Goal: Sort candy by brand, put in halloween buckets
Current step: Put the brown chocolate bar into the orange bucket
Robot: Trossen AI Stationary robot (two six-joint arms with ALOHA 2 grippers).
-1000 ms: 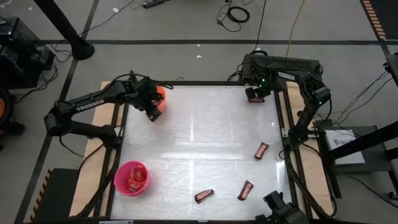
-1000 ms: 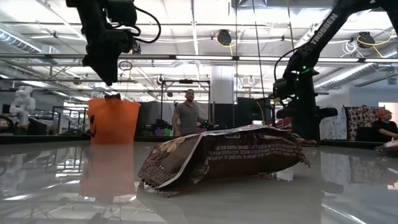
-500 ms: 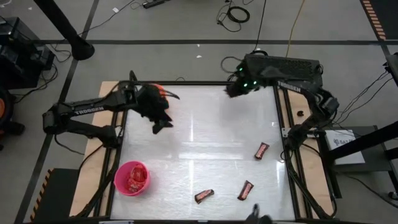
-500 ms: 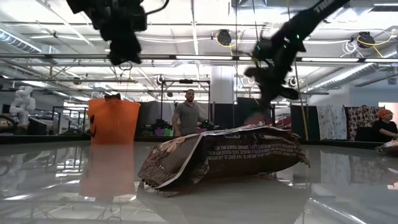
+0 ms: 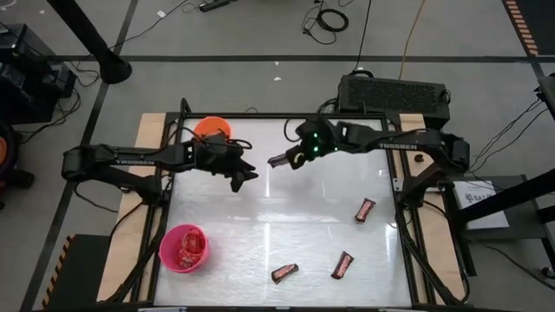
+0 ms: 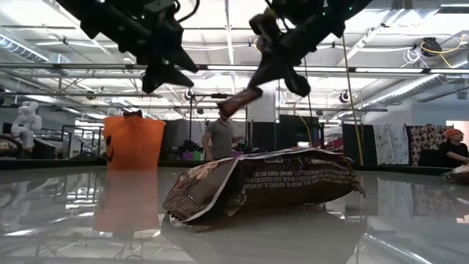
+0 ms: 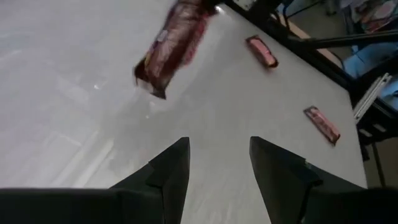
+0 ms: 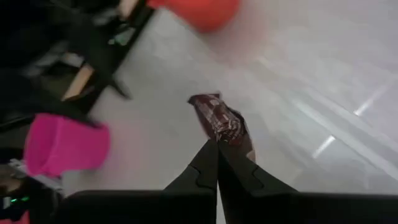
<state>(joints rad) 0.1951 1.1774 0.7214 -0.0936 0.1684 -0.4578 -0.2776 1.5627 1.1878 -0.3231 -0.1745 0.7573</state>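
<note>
My right gripper (image 5: 293, 158) hangs over the far middle of the table, shut on a dark brown candy bar (image 5: 278, 160) that also shows in the low view (image 6: 238, 103). My left gripper (image 5: 246, 173) (image 7: 217, 163) stands open and holds nothing, just left of that bar and well above the table. The orange bucket (image 5: 212, 130) stands at the far left corner. The pink bucket (image 5: 184, 248), with red candy inside, stands at the near left. Three dark candy bars lie flat on the table: (image 5: 365, 209), (image 5: 342, 264), (image 5: 284, 273). My right gripper pinches one end of the dark brown bar (image 8: 231, 140) between its two fingertips (image 8: 211, 163). The fingers come slanting down from the table's right and lie along the bar. The bar sticks out ahead of them toward the left, lifted clear of the table.
The white table top (image 5: 286, 217) is bare through its middle. A black frame rail (image 5: 399, 225) runs along the right edge. In the low view one dark bar (image 6: 264, 183) fills the foreground. A person (image 6: 221, 139) stands in the room beyond the table.
My right gripper has swung from the far right corner toward the table's left, rising and rolling, with the dark bar carried clear of the table. My left gripper has left the orange bucket, moving right and toward the near edge while tipping up from pointing down.
</note>
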